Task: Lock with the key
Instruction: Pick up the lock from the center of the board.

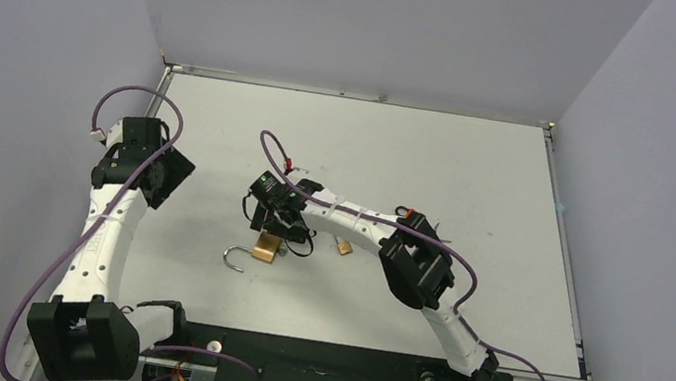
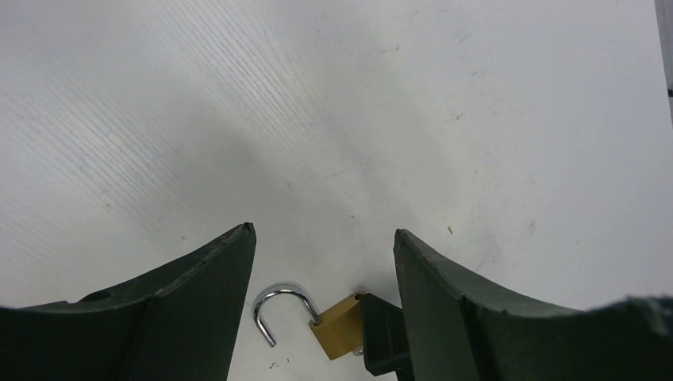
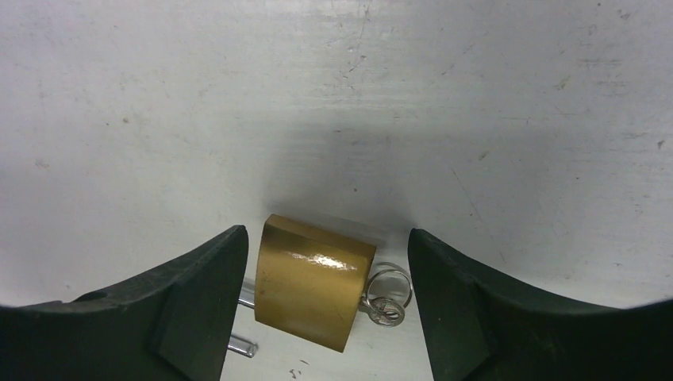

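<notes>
A brass padlock (image 1: pixel 266 250) lies on the white table, its steel shackle (image 1: pixel 237 256) swung open to the left. In the right wrist view the padlock body (image 3: pixel 313 282) sits between my right gripper's (image 3: pixel 325 234) open fingers, with a small gap on each side. A key with a ring (image 3: pixel 386 303) sticks out of the body's right side. My right gripper (image 1: pixel 275 234) hangs just over the padlock. My left gripper (image 1: pixel 166 175) is open and empty, well to the left. Its wrist view shows the padlock (image 2: pixel 341 325) and shackle (image 2: pixel 278 305) far off between its fingers.
A small brass-coloured object (image 1: pixel 344 247) lies on the table just right of the padlock, under the right arm. A raised metal rail (image 1: pixel 358 96) borders the table at the back and right. Grey walls stand close on the left, back and right.
</notes>
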Controlling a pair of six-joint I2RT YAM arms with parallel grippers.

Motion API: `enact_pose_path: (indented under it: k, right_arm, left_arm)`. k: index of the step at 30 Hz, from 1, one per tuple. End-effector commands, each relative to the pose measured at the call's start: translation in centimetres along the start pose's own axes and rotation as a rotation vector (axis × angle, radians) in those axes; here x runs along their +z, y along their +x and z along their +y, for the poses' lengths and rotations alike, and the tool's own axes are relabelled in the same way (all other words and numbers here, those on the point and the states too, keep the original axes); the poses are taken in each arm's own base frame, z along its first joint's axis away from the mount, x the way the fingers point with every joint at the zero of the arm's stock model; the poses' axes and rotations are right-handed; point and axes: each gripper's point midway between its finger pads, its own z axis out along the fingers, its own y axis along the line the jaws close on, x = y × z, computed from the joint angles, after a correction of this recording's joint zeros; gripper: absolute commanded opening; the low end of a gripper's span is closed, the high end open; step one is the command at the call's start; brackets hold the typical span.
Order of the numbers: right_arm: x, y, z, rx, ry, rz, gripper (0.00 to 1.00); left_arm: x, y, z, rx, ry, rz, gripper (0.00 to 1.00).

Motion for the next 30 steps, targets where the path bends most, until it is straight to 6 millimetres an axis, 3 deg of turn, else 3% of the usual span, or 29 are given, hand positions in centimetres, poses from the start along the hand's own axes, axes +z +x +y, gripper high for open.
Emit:
enact_pose_path:
  k: [1,5,9,15,22,30]
  right_arm:
    - [-0.3,0.4,0.3,-0.008,0.029,-0.006,0.69]
    - [-0.6,1.1,1.4,-0.052,0.027,-0.005,0.68]
    - [0.1,2.2,0.8,-0.070,0.058,0.020,0.67]
    - [0.7,1.3,0.4,-0.135,0.099,-0.019,0.61]
    - [2.1,1.0,-1.7,-0.234,0.182,-0.037,0.53]
    - [1.7,1.3,-0.7,-0.362,0.186,-0.060,0.53]
  left_arm:
    - [-0.1,0.1,-0.2,-0.004,0.051,0.015,0.62]
    - [0.2,0.5,0.1,-0.008,0.047,0.025,0.62]
    - [0.6,0.8,0.2,-0.014,0.047,0.040,0.62]
    - [0.7,1.0,-0.1,-0.028,0.062,0.055,0.63]
    - [0.8,1.6,-0.2,-0.026,0.081,0.076,0.63]
    - [1.3,2.9,0.5,-0.032,0.077,0.109,0.63]
